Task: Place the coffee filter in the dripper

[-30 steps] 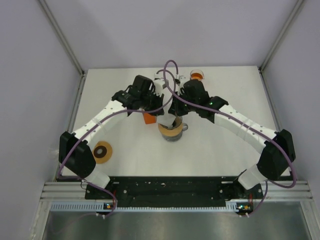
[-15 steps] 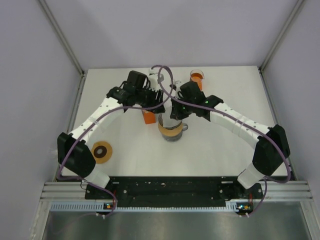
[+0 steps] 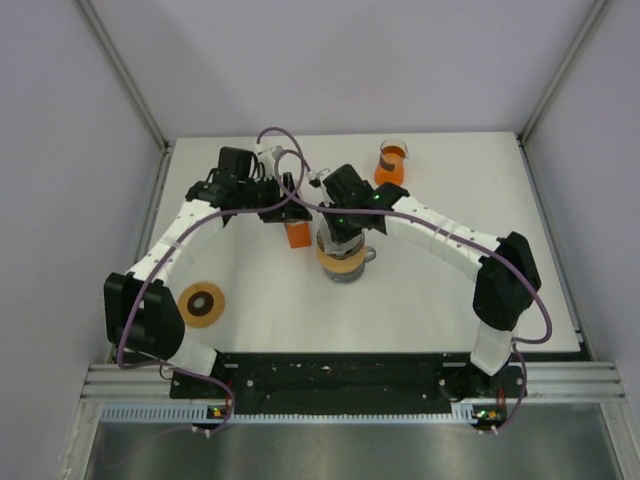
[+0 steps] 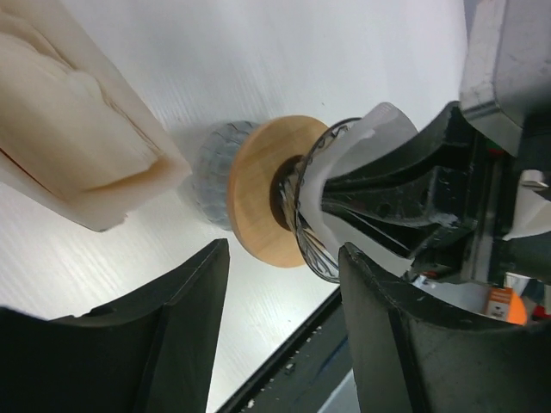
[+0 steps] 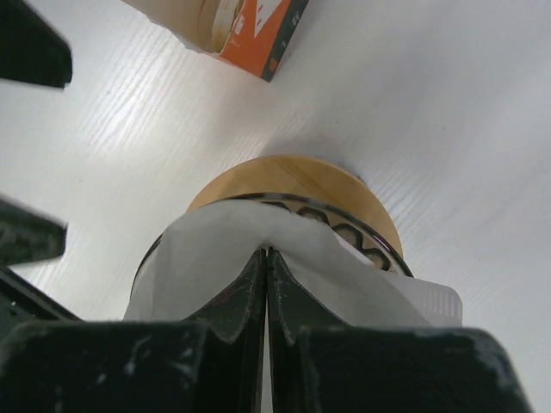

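Right tool (image 5: 265,258) closed inside coffee filter (image 5: 207,249).

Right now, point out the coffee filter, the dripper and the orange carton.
coffee filter (image 5: 211,245): right wrist view, on the white paper's left fold.
dripper (image 4: 258,185): left wrist view, on its wooden collar.
orange carton (image 3: 296,235): top external view, on its orange face.

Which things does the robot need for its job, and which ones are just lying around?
For the job:
- coffee filter
- dripper
- right gripper, shut, poking down inside the filter

Just lying about:
- orange carton
- cup of orange liquid
- round wooden disc
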You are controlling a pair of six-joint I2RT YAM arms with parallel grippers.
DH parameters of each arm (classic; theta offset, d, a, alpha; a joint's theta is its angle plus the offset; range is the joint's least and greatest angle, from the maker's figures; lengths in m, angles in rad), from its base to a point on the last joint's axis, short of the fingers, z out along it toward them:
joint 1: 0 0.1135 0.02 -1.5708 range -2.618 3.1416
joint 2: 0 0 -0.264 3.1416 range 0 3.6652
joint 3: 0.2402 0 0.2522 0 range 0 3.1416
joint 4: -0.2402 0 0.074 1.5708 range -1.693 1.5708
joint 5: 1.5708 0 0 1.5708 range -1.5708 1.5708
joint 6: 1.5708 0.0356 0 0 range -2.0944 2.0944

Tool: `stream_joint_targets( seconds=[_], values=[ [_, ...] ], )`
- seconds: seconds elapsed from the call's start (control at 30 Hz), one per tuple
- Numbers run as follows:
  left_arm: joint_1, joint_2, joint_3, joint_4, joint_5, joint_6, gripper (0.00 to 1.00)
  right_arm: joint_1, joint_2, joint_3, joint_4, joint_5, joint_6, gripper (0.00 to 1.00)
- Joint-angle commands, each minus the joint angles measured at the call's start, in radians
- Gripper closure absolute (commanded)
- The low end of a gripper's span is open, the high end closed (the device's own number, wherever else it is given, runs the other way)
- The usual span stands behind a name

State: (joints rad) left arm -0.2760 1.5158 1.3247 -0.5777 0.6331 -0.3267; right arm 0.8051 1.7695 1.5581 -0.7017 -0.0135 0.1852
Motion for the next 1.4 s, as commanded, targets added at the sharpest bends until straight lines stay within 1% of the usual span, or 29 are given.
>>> stream_joint_targets(
  seconds=[0.0, 0.23, 0.4, 0.5, 0.73, 0.87, 1.0, 1.13, 1.37],
  values=[
    [-0.008, -0.062, -0.047, 0.099, 0.092, -0.126, 0.41, 0.026, 0.057, 0.086, -0.097, 0.124, -0.017, 1.00],
    [-0.046, -0.036, -0.088, 0.134, 0.074, -0.137, 0.40, 0.031, 0.103, 0.088, -0.082, 0.118, -0.009, 1.00],
    [-0.055, -0.008, -0.099, 0.144, 0.033, -0.133, 0.41, 0.031, 0.096, 0.042, -0.021, 0.084, 0.003, 1.00],
    [-0.061, 0.012, -0.096, 0.151, 0.031, -0.133, 0.41, 0.035, 0.096, 0.030, 0.010, 0.070, 0.005, 1.00],
    [-0.094, 0.035, -0.087, 0.151, 0.033, -0.123, 0.41, 0.042, 0.131, 0.019, 0.031, 0.107, 0.020, 1.00],
    [-0.097, 0.040, -0.096, 0.151, 0.028, -0.114, 0.42, 0.043, 0.139, 0.007, 0.042, 0.096, 0.033, 1.00],
    [-0.112, 0.040, -0.091, 0.151, 0.027, -0.094, 0.43, 0.042, 0.130, 0.007, 0.044, 0.081, 0.043, 1.00],
    [-0.124, 0.055, -0.082, 0.151, 0.028, -0.074, 0.42, 0.043, 0.113, 0.014, 0.060, 0.031, 0.045, 1.00],
    [-0.126, 0.046, -0.071, 0.148, 0.042, -0.074, 0.41, 0.042, 0.085, 0.034, 0.064, 0.032, 0.071, 1.00]
  ],
)
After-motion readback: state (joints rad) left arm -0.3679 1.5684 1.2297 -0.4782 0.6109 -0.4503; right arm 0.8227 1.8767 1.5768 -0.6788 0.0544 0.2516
